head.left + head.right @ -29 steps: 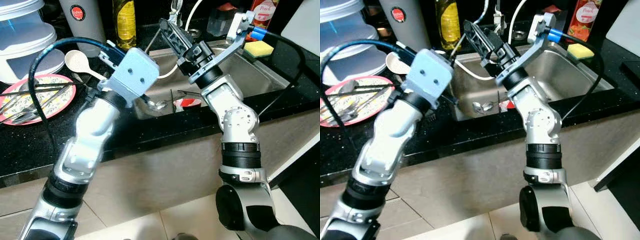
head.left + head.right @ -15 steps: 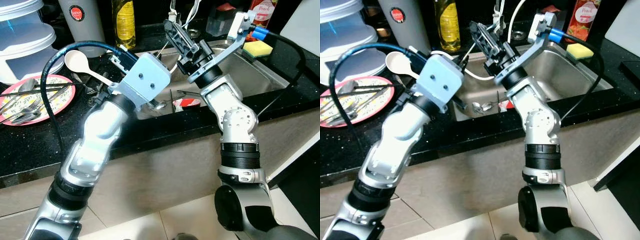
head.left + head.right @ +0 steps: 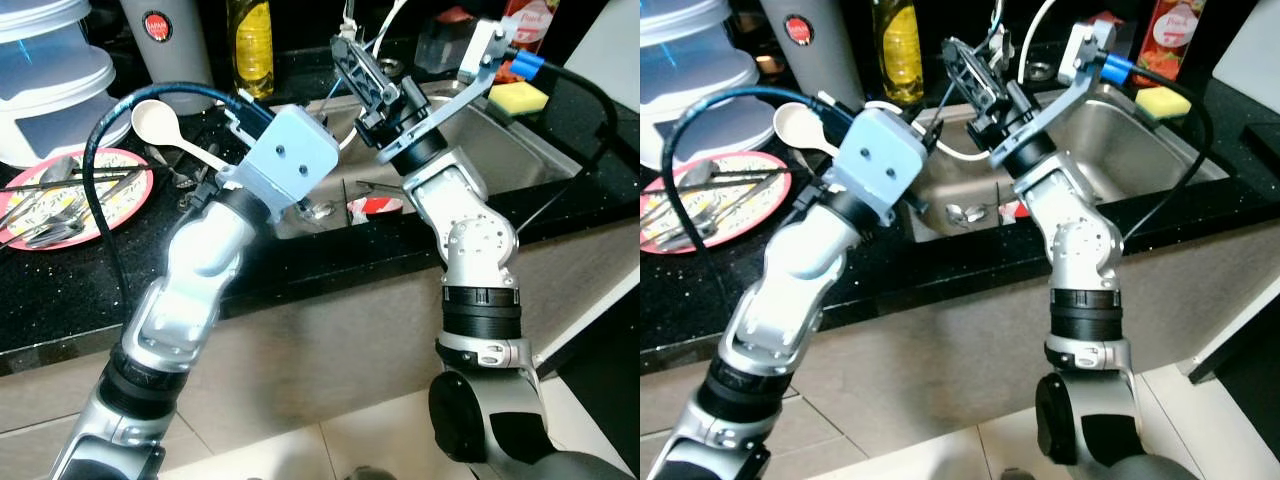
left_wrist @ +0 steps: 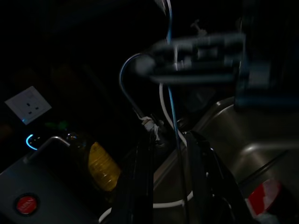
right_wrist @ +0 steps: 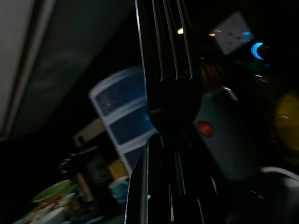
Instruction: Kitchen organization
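Note:
My right gripper (image 3: pixel 352 58) is raised over the steel sink (image 3: pixel 520 150), fingers pointing up toward the tap. It is shut on a metal fork (image 5: pixel 170 56), whose tines stand above the fingers in the right wrist view. My left gripper (image 4: pixel 169 144) reaches over the counter edge toward the sink, its fingers apart with a thin rod between them, mostly hidden behind its wrist box (image 3: pixel 290 160) in the eye views. A pale wooden spoon (image 3: pixel 152 120) lies on the black counter just left of it. A pink plate (image 3: pixel 137 172) at the left holds several pieces of cutlery.
A metal spoon (image 3: pixel 320 210) and a red-and-white object (image 3: pixel 375 207) lie in the sink. A yellow sponge (image 3: pixel 518 97) sits at the sink's far right corner. An oil bottle (image 3: pixel 248 45), a grey flask (image 3: pixel 165 40) and stacked plastic tubs (image 3: pixel 50 80) stand behind.
My left arm has moved right, toward the sink. My right gripper has shifted slightly right with the fork still held.

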`<state>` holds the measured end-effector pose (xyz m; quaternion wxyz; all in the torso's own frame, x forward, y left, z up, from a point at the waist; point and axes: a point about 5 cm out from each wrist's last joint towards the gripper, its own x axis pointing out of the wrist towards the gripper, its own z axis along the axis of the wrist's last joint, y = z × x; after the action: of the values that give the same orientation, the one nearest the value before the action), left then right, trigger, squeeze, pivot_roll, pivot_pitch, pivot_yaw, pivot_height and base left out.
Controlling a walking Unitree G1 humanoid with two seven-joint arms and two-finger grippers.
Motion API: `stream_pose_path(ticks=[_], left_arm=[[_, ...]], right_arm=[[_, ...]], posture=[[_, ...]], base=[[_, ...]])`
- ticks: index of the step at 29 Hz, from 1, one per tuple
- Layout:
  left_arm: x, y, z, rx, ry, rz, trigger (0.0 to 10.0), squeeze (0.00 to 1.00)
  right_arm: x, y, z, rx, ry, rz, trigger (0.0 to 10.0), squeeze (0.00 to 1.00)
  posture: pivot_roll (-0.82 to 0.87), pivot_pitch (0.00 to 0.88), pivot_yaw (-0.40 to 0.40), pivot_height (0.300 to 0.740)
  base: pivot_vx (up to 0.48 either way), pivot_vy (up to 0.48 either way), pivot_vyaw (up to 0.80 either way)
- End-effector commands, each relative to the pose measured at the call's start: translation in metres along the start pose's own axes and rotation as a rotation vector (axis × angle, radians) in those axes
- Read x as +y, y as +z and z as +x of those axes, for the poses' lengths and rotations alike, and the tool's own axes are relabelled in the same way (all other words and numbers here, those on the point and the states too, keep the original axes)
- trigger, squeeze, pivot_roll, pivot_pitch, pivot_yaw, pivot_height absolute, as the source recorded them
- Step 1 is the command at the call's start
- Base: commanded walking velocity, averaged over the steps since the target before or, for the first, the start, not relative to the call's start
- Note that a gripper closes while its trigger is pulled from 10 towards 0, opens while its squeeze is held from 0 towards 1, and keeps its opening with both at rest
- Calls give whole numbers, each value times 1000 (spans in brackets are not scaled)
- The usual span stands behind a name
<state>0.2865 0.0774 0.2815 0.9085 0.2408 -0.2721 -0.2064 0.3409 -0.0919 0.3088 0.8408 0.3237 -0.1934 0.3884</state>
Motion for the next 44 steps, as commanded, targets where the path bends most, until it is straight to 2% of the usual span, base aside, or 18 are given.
stream_pose_path(ticks=[1,2,4,7,8,9,10,11,15,16,17,19,22,27,32,36,39,44], left_arm=[[-1,0,-3,7,-5,-30,10000,0],[0,1,-4,1,-7,-48,10000,0],[3,0,-7,3,3,-69,10000,0],[12,-5,-12,26,54,-99,10000,0],[12,-5,-12,26,54,-99,10000,0],[14,-6,-12,31,68,-104,10000,0],[18,-7,-14,41,93,-108,10000,0],[22,-9,-15,51,118,-109,10000,0],[28,-11,-18,74,161,-105,10000,0],[30,-12,-19,79,172,-107,10000,0],[30,-12,-19,79,172,-107,10000,0],[32,-14,-20,89,189,-111,10000,0],[33,-16,-20,99,196,-115,10000,0],[40,-21,-20,143,249,-94,10000,0],[43,-25,-21,167,273,-89,10000,0],[54,-43,-30,287,332,-80,10000,0],[55,-45,-32,301,337,-92,10000,0],[37,-52,-37,374,303,-210,10000,0]], right_arm=[[-5,-2,0,11,-38,-21,0,0],[-13,-2,2,11,-106,-57,10000,0],[-27,-2,3,14,-238,-144,10000,0],[-51,-7,3,126,-445,-395,10000,0],[-51,-7,3,126,-445,-395,10000,0],[-56,-10,2,168,-481,-459,10000,0],[-66,-20,-3,250,-536,-486,10000,467],[-72,-31,-8,323,-551,-475,10000,1000],[-70,-41,-10,351,-529,-472,10000,1000],[-65,-34,-6,275,-515,-450,10000,0],[-65,-34,-6,275,-515,-450,10000,0],[-56,-16,0,120,-482,-439,10000,0],[-42,4,4,-32,-433,-523,10000,0],[-32,12,-2,-120,-409,-539,10000,0],[-31,12,-6,-135,-408,-540,10000,0],[-33,5,-15,-116,-419,-550,10000,0],[-32,4,-16,-117,-420,-551,10000,0],[-35,0,-20,-79,-432,-584,10000,0]], posture=[[-13,0,43,740],[-14,0,46,740],[-17,0,49,740],[-16,0,53,740],[-16,0,53,740],[-14,0,52,740],[-4,0,47,740],[2,0,45,740],[7,0,45,740],[7,0,45,740],[7,0,45,740],[3,0,49,740],[-2,4,60,740],[-3,9,71,740],[-3,9,72,740],[8,9,78,740],[8,9,78,740],[14,15,72,740]], base=[[0,0,0],[0,0,0],[0,0,0],[0,0,0],[0,0,0],[0,0,0],[0,0,0],[0,0,0],[0,0,0],[0,0,0],[0,0,0],[0,0,0],[0,0,0],[0,0,0],[0,0,0],[0,0,0],[0,0,0],[0,0,0]])
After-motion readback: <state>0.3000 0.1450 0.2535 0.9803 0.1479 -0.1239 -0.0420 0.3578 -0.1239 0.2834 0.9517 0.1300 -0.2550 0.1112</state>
